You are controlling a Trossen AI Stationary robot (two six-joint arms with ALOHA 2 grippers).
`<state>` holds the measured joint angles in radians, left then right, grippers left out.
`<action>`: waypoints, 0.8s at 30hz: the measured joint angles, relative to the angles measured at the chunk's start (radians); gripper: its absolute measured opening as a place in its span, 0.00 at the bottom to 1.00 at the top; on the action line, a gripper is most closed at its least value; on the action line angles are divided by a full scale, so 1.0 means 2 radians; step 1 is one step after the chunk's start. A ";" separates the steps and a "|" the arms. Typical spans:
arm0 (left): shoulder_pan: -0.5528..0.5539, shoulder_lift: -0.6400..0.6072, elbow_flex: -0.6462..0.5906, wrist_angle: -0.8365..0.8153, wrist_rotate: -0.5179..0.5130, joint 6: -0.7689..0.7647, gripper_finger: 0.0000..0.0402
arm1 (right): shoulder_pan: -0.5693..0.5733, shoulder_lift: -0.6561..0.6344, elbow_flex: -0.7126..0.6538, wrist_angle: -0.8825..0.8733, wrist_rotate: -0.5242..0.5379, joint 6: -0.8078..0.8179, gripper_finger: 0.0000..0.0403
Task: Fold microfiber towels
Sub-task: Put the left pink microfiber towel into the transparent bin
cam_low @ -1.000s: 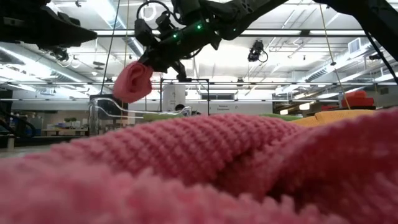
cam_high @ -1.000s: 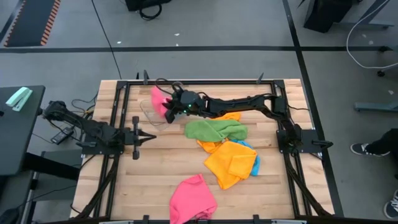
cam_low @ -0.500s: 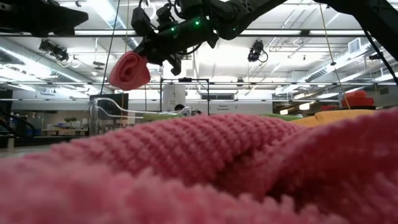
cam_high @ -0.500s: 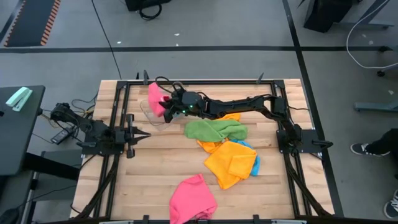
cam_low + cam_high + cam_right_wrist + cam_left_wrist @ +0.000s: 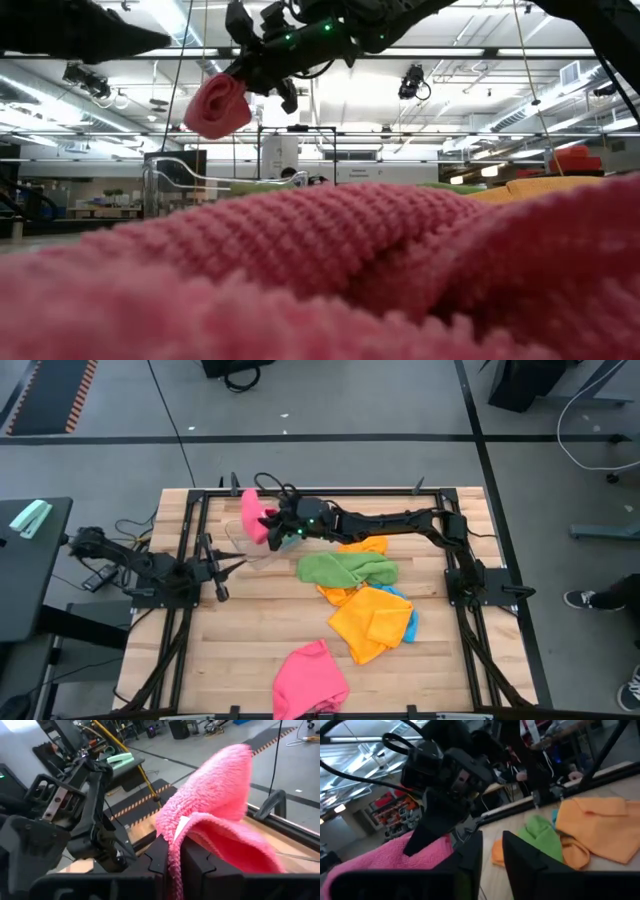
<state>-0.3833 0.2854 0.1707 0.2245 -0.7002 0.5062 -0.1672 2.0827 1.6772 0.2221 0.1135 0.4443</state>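
Two grippers: right gripper (image 5: 268, 526) pinching pink towel (image 5: 251, 515) above clear tub (image 5: 243, 543), left gripper (image 5: 229, 565) slightly parted nearby.

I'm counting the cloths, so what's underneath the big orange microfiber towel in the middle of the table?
A sky blue towel pokes out along the orange microfiber towel's right edge, lying under it on the wooden table. How far the blue reaches, or whether more lies beneath, is covered.

A clear plastic tub (image 5: 247, 540) sits on the wooden table (image 5: 250, 630), near its far edge.
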 joint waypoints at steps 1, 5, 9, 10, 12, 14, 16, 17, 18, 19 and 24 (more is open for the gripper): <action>0.002 0.004 0.000 0.000 0.000 -0.006 0.24 | -0.001 0.000 0.000 -0.002 -0.005 0.002 0.10; 0.001 0.012 0.000 -0.001 0.001 -0.044 0.28 | 0.000 0.005 0.000 0.001 -0.011 0.001 0.10; -0.017 0.007 0.000 0.003 0.003 -0.064 0.29 | 0.005 0.015 0.000 0.012 -0.011 0.001 0.10; -0.023 0.005 0.000 0.005 0.009 -0.064 0.29 | 0.007 0.015 0.000 0.013 -0.011 0.001 0.10; -0.032 0.004 0.000 0.014 0.024 -0.060 0.28 | 0.013 0.015 0.000 0.020 -0.008 0.001 0.10; -0.041 0.003 0.000 0.024 0.031 -0.053 0.27 | 0.018 0.015 0.000 0.024 0.003 -0.001 0.10; -0.050 0.004 0.000 0.039 0.031 -0.041 0.26 | 0.020 0.016 0.008 0.014 0.005 -0.003 0.10; -0.053 0.004 0.000 0.042 0.031 -0.037 0.26 | 0.022 0.017 0.017 0.008 0.005 -0.006 0.10; -0.056 0.004 0.000 0.045 0.031 -0.032 0.25 | 0.024 0.017 0.029 -0.001 0.006 -0.012 0.10; -0.058 0.004 0.000 0.048 0.031 -0.027 0.25 | 0.025 0.018 0.044 -0.006 0.009 -0.019 0.10; -0.065 0.004 0.000 0.058 0.032 -0.012 0.23 | 0.026 0.032 0.123 -0.058 0.014 -0.045 0.10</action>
<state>-0.5135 0.2935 0.1699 0.3410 -0.6363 0.4829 -0.1143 2.1474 1.9234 0.1052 0.1412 0.3533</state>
